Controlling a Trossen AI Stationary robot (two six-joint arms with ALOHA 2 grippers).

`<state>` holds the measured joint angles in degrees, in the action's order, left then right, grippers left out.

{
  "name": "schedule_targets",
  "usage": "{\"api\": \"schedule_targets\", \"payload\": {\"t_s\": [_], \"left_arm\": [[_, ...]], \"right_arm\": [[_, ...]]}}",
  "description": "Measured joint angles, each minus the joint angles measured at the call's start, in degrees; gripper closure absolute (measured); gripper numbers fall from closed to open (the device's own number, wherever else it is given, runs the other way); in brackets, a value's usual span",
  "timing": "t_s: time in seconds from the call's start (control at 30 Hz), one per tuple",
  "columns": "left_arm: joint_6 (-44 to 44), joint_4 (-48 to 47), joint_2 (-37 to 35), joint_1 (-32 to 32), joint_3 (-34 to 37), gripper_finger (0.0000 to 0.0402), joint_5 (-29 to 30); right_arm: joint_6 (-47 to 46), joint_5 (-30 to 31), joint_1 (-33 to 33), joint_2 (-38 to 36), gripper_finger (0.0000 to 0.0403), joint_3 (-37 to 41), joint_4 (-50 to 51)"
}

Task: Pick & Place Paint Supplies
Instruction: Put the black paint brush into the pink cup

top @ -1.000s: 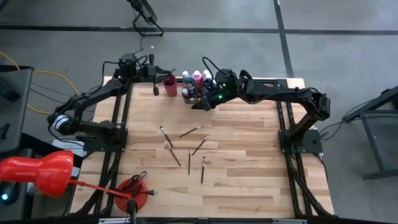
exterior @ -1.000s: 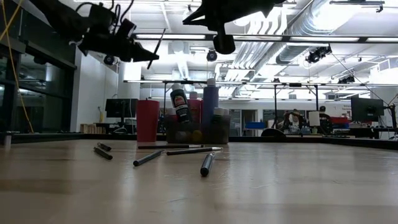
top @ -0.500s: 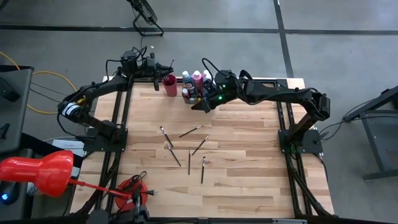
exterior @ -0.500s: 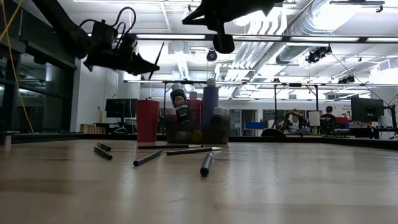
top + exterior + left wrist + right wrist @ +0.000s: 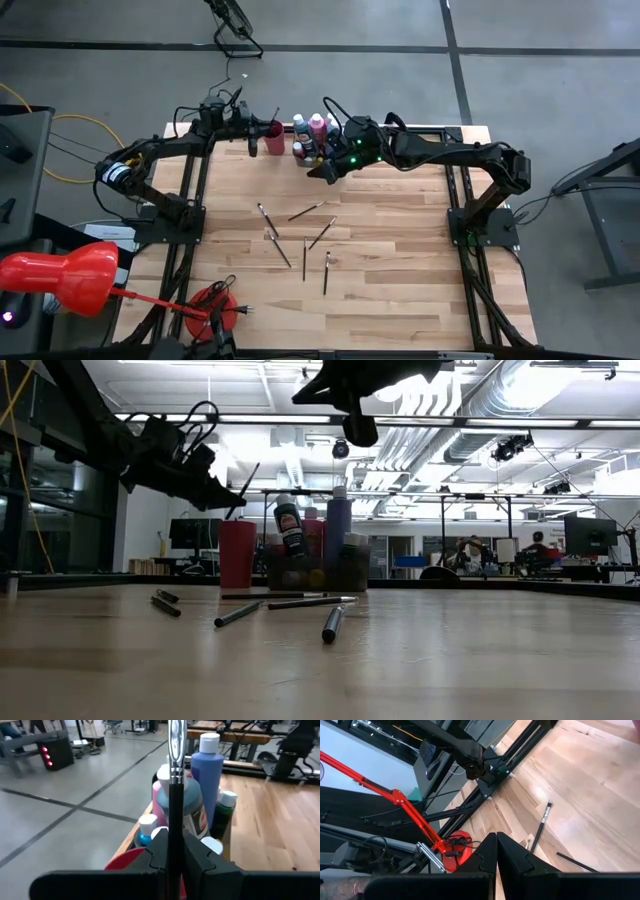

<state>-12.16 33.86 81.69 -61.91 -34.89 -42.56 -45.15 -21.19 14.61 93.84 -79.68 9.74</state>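
My left gripper (image 5: 256,127) is at the table's far left, shut on a thin dark-handled paintbrush (image 5: 244,488) just above the pink cup (image 5: 237,553). Right of the cup, several paint bottles (image 5: 312,130) stand upright in the grey tray (image 5: 345,572). A blue bottle (image 5: 207,772) is the tallest. Several more paintbrushes (image 5: 300,240) lie flat on the wood in mid-table. My right gripper (image 5: 326,170) hangs shut and empty above the table, just in front of the tray. My left gripper pinches the paintbrush's dark handle (image 5: 175,837) between its two fingers. The fingers come at it almost level from the table's left. The brush is lifted clear and slants upward past the fingertips, with its silver ferrule end (image 5: 176,740) uppermost. Its lower end is hidden by the fingers.
A red lamp (image 5: 60,280) and a red round base (image 5: 213,308) sit at the near left corner. Black frame rails (image 5: 195,190) run along the table's left and right sides. Bare wood shows on the right half (image 5: 400,250) and in front of the loose brushes.
My left gripper has sunk toward the pink cup, carrying the paintbrush, and has rolled at the wrist. The brush stays pinched and still slants upward, now lower and just above the cup's rim. My right gripper has kept still.
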Motion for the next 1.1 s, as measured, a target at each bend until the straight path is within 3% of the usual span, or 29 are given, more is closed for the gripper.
{"api": "schedule_targets", "payload": {"t_s": [0.9,1.1], "left_arm": [[-0.6,1.6,0.0,0.0,0.3,0.0369,4.2],[-0.6,1.3,0.0,0.0,0.3,0.0341,4.3]], "right_arm": [[0.0,0.3,0.0,0.0,0.04,0.0,0.0],[0.0,0.3,0.0,0.0,0.04,0.0,0.0]]}}
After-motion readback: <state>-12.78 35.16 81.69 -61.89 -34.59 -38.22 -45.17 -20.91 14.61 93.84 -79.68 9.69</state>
